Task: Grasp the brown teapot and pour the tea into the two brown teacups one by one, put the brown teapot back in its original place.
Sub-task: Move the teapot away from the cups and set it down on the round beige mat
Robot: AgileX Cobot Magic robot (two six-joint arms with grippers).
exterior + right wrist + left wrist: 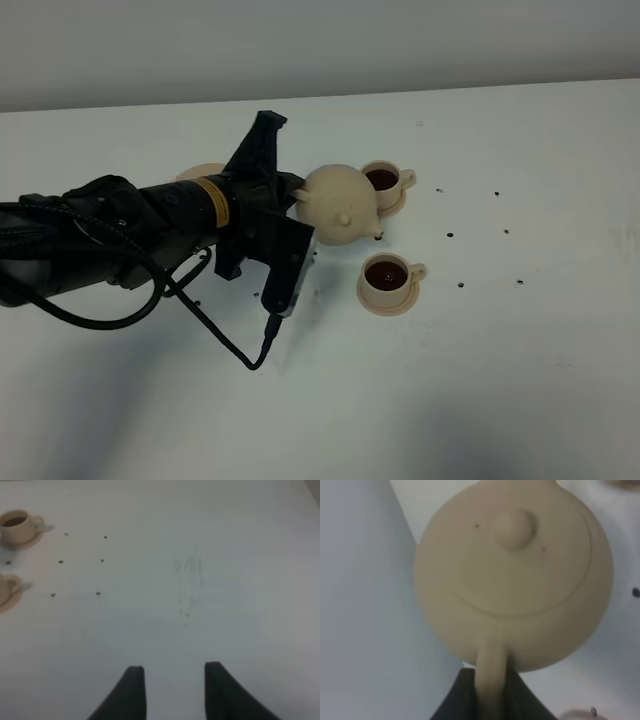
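Gripping the teapot (340,203) by its handle, my left hand (491,690) tips it sideways between two full cups (386,274); my right hand (174,687) hangs apart above bare bench (200,580).

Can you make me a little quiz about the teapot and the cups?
1. True or false: the brown teapot is standing on the wide saucer.
2. How many teacups have dark tea in them: A one, B two, C none?
3. Which part of the teapot does the left gripper hold?

Key:
1. False, it is lifted and tilted.
2. B: the far teacup and the near teacup.
3. The handle.
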